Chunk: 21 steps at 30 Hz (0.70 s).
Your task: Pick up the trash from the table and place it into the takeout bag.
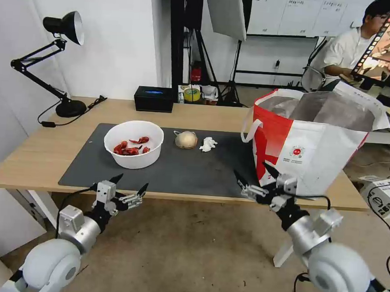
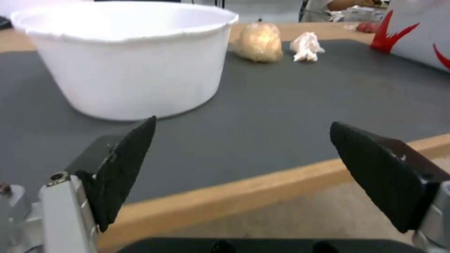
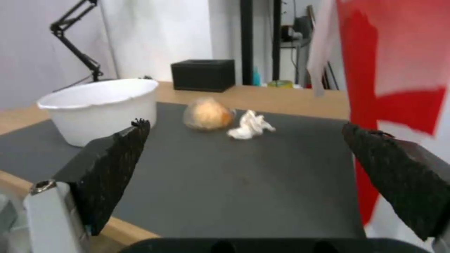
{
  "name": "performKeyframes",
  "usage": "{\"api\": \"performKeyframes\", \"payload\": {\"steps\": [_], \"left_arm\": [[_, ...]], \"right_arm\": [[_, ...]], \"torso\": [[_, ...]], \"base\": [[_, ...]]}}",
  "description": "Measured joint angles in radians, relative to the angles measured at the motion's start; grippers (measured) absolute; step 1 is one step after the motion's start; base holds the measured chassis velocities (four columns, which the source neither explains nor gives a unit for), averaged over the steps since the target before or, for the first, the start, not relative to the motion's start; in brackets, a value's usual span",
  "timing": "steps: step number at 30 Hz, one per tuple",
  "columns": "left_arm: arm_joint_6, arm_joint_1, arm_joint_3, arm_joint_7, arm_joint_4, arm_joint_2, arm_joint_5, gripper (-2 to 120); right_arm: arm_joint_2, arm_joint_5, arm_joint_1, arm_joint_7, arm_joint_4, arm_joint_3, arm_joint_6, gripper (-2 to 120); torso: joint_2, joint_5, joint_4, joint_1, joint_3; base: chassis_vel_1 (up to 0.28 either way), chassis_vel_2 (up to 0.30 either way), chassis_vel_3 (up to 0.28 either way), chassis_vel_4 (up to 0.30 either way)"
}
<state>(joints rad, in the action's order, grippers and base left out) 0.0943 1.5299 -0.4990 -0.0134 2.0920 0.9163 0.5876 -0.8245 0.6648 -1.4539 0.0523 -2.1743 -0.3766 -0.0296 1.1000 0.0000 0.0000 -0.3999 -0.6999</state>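
Across the head view, both arms sat low before the table's (image 1: 40, 154) near edge. Left gripper (image 1: 131, 187) hung off that edge, jaws spread, empty; the white bowl (image 1: 134, 143) of red shells lay just beyond them on the grey mat (image 1: 180, 171). Right gripper (image 1: 252, 173) stood over the mat's near corner, jaws spread, empty, takeout bag (image 1: 312, 144) just beside its outer finger. Tan lump (image 1: 186, 139) and crumpled tissue (image 1: 208, 144) lay well beyond both, almost touching.

Left wrist view: fingers (image 2: 124, 165) wide apart, bowl (image 2: 126, 59) just past one fingertip, lump (image 2: 258, 43) and tissue (image 2: 306, 46) farther on, bag (image 2: 422, 31) at the far side.

Right wrist view: fingers (image 3: 112, 168) wide apart, lump (image 3: 207, 114) and tissue (image 3: 251, 125) straight ahead between them, bowl (image 3: 101, 107) beyond one finger, bag's red panel (image 3: 398, 63) close against the other. Black box (image 3: 203, 75) and desk lamp (image 3: 77, 45) stood at the table's back.
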Motion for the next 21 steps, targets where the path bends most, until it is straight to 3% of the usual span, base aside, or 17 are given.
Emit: {"api": "performKeyframes", "payload": {"steps": [10,21], "left_arm": [[-0.029,0.051,-0.017,-0.008,-0.021,0.042,-0.032,100],[-0.047,0.096,-0.042,-0.027,-0.024,0.067,-0.068,100]], "right_arm": [[-0.078,-0.068,-0.092,-0.002,0.084,0.015,-0.078,100],[-0.100,-0.080,-0.112,-0.009,0.104,0.019,-0.093,100]], "torso": [[0.000,0.0000,0.0000,0.000,0.000],[0.000,0.0000,0.0001,0.000,0.000]], "base": [[0.000,0.000,0.000,0.000],[0.000,0.000,0.000,0.000]]}}
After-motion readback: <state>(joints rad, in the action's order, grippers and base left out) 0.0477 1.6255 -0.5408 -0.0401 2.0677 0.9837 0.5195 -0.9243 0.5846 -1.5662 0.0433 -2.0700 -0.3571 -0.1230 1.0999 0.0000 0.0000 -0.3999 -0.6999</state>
